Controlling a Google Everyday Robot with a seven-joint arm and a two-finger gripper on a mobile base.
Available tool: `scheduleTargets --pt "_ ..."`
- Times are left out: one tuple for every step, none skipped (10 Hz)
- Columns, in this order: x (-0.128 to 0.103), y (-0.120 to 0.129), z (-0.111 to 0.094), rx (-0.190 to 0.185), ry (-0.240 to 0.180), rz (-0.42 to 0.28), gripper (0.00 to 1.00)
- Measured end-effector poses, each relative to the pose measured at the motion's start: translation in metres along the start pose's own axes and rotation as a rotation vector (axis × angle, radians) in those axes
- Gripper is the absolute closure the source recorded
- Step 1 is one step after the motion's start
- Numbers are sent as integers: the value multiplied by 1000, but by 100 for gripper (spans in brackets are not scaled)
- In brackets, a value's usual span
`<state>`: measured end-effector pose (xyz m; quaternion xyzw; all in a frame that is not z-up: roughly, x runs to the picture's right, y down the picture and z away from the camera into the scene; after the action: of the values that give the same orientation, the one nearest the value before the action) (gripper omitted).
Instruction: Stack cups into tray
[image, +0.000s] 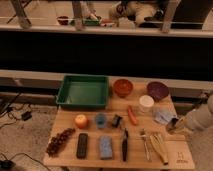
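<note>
Cup (100, 119), small, light blue, sits upright; closed gripper (173, 125) over table (67, 121) edge.

White arm (201, 119) in from far right, angled down — hand (173, 125) low w/ fingers closed.

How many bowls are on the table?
2. The orange bowl sits right of the green tray; the purple bowl is farther right. The shut gripper is near the table's right edge. None seems hidden.

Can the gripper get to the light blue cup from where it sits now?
Probably, from above. The gripper, shut, is at the table's right side; the carrot lies between it and the light blue cup, and nothing covers the cup.
</note>
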<state>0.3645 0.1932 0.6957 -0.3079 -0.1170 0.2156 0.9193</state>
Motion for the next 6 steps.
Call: scheduleTargets --pt "-16 3 -5 -7 -45 -13 100" --pt "-35 8 -6 -19 -89 -36 100" --pt "-49 13 -4 -34 -116 -59 100" --pt "-67 24 -1 -58 -143 -90 100" --pt "-80 36 4 -80 -159 -119 100" --pt "-99 50 10 -103 -180 -164 100"
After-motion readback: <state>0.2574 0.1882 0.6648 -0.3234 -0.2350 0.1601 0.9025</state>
